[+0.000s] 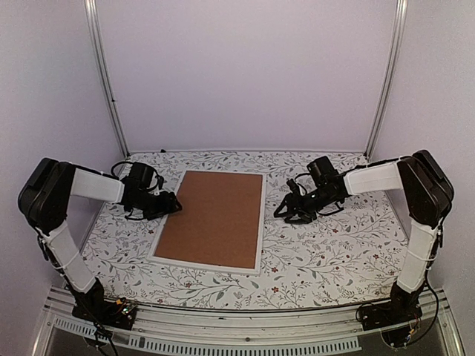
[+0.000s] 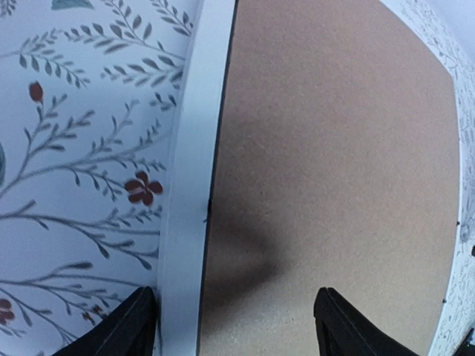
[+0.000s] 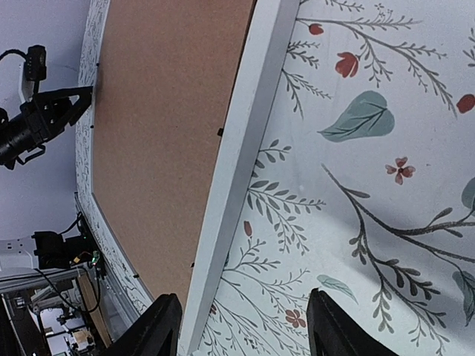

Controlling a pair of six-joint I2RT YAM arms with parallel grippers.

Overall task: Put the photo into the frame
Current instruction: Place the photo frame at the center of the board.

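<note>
The white frame (image 1: pixel 259 228) lies flat mid-table with the brown hardboard backing panel (image 1: pixel 215 216) inside it. The photo is hidden from every view. My left gripper (image 1: pixel 174 205) is open at the frame's left edge, its fingertips straddling the white border (image 2: pixel 185 215) and the brown panel (image 2: pixel 334 178). My right gripper (image 1: pixel 283 211) is open and empty just right of the frame's right edge (image 3: pixel 241 156), over the floral cloth. The left gripper also shows in the right wrist view (image 3: pixel 70 104).
A floral-patterned cloth (image 1: pixel 334 252) covers the table. White walls and two metal posts (image 1: pixel 106 81) enclose the back. A metal rail (image 1: pixel 223 326) runs along the near edge by the arm bases.
</note>
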